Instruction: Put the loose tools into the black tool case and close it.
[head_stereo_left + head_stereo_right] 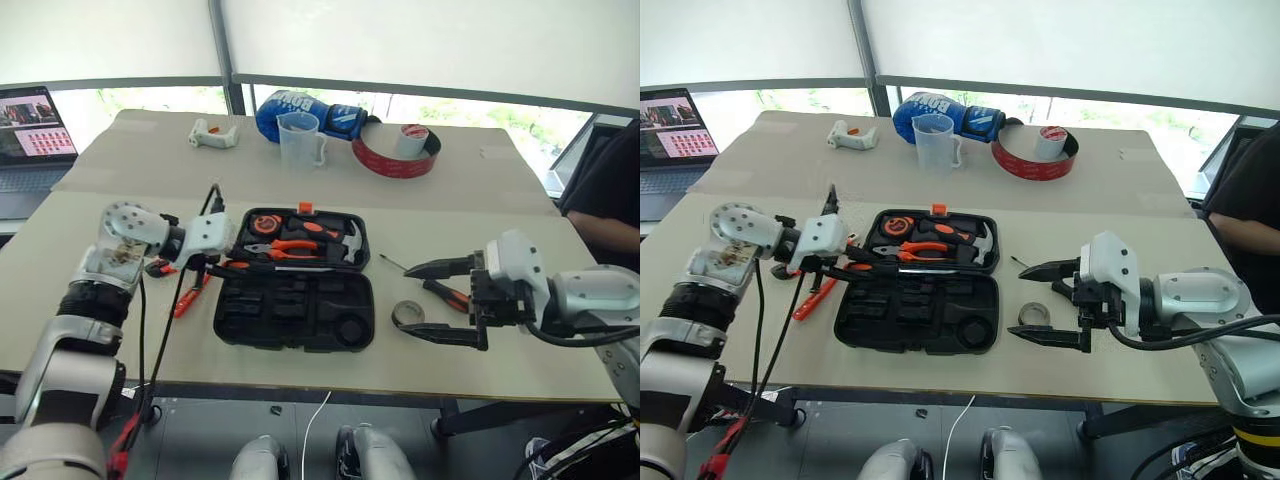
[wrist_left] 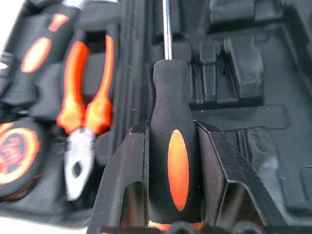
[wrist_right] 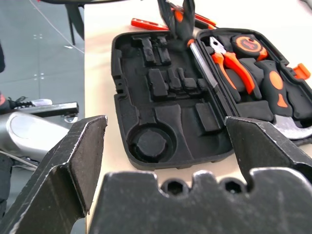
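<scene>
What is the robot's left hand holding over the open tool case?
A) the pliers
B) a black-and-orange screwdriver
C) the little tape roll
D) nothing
B: the left hand is clamped on the handle of a black-and-orange screwdriver, with its metal shaft reaching out over the open tool case.

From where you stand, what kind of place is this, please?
Probably a workroom or lab set up for trials, beside large windows. Plain tables carry an open tool case, a laptop and a measuring jug.
</scene>
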Tool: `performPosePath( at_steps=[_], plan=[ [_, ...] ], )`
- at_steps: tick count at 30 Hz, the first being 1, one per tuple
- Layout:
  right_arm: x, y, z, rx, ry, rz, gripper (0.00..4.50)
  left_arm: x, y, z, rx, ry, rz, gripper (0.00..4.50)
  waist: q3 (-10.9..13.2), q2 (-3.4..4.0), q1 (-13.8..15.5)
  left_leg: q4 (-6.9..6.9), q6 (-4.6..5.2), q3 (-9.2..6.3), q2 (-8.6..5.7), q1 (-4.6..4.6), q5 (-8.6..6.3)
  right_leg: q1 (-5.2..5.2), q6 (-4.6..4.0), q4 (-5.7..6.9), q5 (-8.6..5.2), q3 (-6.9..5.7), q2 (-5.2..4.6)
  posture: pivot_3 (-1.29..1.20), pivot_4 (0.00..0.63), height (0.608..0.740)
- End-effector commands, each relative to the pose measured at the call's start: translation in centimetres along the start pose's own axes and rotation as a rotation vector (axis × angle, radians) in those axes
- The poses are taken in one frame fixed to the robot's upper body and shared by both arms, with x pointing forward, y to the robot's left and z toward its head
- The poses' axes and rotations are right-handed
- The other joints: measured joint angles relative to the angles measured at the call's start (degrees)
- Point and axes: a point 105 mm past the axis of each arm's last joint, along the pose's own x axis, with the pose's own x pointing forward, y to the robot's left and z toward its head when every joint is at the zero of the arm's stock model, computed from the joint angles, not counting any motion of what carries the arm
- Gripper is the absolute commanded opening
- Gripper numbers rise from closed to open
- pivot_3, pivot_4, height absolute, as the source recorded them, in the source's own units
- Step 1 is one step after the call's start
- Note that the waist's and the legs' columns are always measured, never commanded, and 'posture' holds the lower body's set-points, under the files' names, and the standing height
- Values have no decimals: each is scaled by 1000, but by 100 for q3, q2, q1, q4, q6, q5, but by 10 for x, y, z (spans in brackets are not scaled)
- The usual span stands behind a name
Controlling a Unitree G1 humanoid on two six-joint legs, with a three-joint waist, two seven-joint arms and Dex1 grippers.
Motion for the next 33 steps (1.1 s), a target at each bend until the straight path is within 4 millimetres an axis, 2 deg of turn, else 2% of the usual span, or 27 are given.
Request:
performPosePath(
  at_steps=[1, 6, 11, 12, 19, 22, 25, 33],
  plan=[
    [-6, -1, 10, -40, -5, -34, 4500, -2, 11, 5, 59, 16, 29, 884, 0, 0, 0, 5, 2, -3, 1, -4, -1, 0, 0, 0, 0, -2, 0, 0, 150, 714],
    [-6, 0, 11, -39, -9, -47, 4500, 5, 14, 0, 32, 39, 24, 884, 0, 0, 11, 16, 18, -9, 0, -12, -10, 0, 6, 0, 2, -8, -3, 0, 150, 714],
    [-5, 1, 11, -38, -13, -51, 4500, 7, 19, 8, 16, 3, 29, 884, 0, -1, 9, 21, 24, -10, -3, -16, -14, 1, 10, -1, 4, -9, -4, 0, 150, 714],
    [-5, 2, 11, -37, -13, -50, 4500, 7, 19, 10, 16, -5, 25, 1384, 0, -1, 9, 23, 24, -10, -3, -16, -14, 1, 11, -1, 5, -10, -4, 0, 150, 714],
    [-3, 4, 10, -33, -16, -39, 4500, 4, 23, 25, 36, -46, 26, 3617, 0, -1, 9, 27, 25, -12, -3, -18, -14, 1, 13, -1, 5, -10, -4, 0, 150, 714],
    [-2, 4, 9, -33, -16, -36, 4500, 5, 26, 31, 41, -70, 36, 3617, 0, -1, 5, 27, 26, -12, -3, -18, -15, 1, 13, -1, 5, -9, -4, 0, 150, 714],
    [-2, 4, 9, -35, -17, -35, 4500, 8, 29, 39, 28, -111, 33, 2841, 0, -1, 9, 28, 26, -12, -3, -18, -15, 1, 13, -1, 5, -11, -2, 0, 150, 714],
    [-1, 1, 9, -42, -11, -37, 4500, 27, 20, 30, 33, -76, -18, 12, 0, -1, 0, 30, 26, -12, -3, -17, -15, 2, 14, -1, 6, -9, -2, 0, 150, 714]
  ],
)
